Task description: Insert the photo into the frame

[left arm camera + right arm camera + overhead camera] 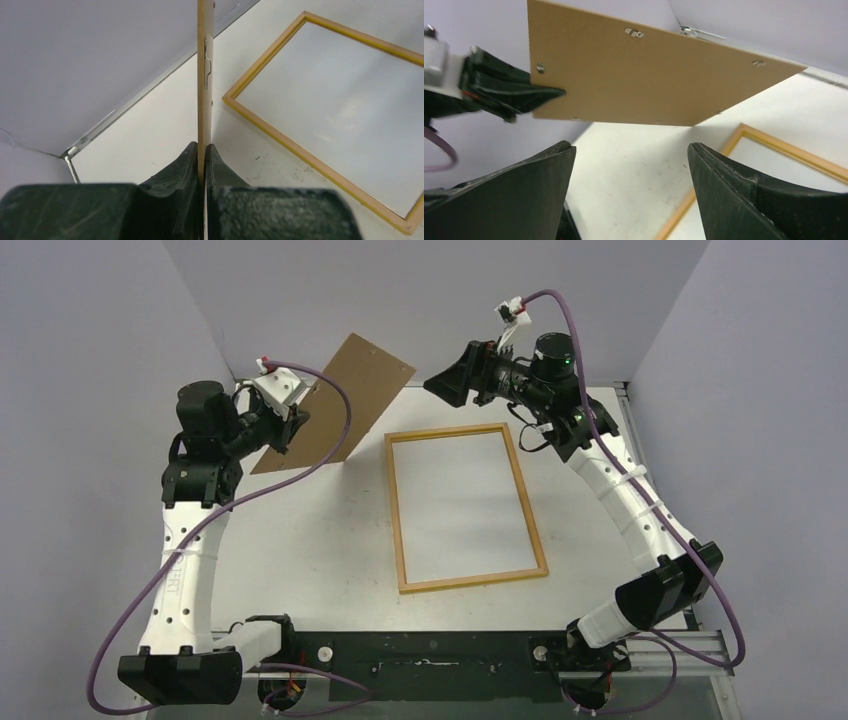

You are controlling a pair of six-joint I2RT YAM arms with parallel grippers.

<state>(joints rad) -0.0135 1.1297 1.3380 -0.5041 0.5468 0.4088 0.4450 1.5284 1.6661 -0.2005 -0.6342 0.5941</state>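
The frame lies flat in the middle of the table, light-wood side up, with a plain white surface inside it; it also shows as the frame and the frame. The photo is a brown-backed board. My left gripper is shut on the lower left edge of the board and holds it tilted in the air, left of the frame's far end. Edge-on, the board runs up from between the pinched fingertips. My right gripper hangs open and empty, facing the board.
The white table is bounded by grey walls at the back and both sides. A metal rail runs along the right edge. The left gripper's fingers show in the right wrist view, clamped on the board's edge.
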